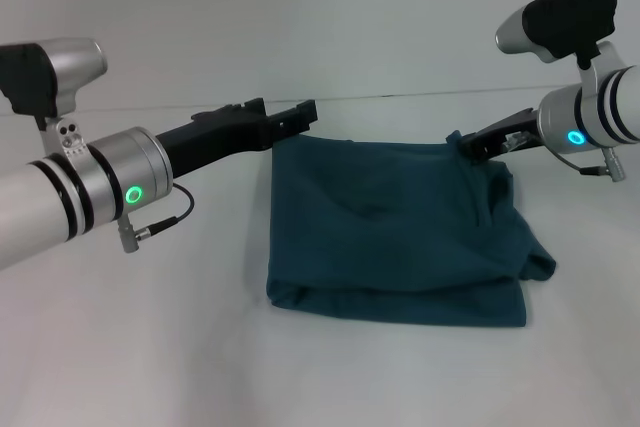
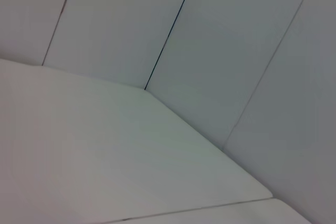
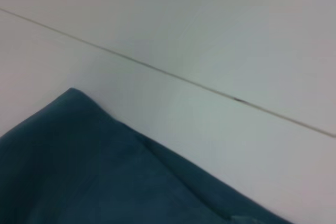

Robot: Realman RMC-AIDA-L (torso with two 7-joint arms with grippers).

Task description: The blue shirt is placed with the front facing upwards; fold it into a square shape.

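Observation:
The blue shirt point(image 1: 395, 232) lies folded into a rough rectangle on the white table, plain teal side up, with rumpled layers along its right edge. My left gripper point(image 1: 300, 115) hovers just beyond the shirt's far left corner, apart from the cloth. At the far right corner my right gripper point(image 1: 472, 145) is shut on the fabric, which rises there in a small peak. The right wrist view shows one corner of the blue shirt point(image 3: 94, 171) on the table. Only bare table and wall appear in the left wrist view.
The white table point(image 1: 150, 347) runs back to a seam and a pale wall point(image 1: 330, 17). Both arms reach in from the sides above the table.

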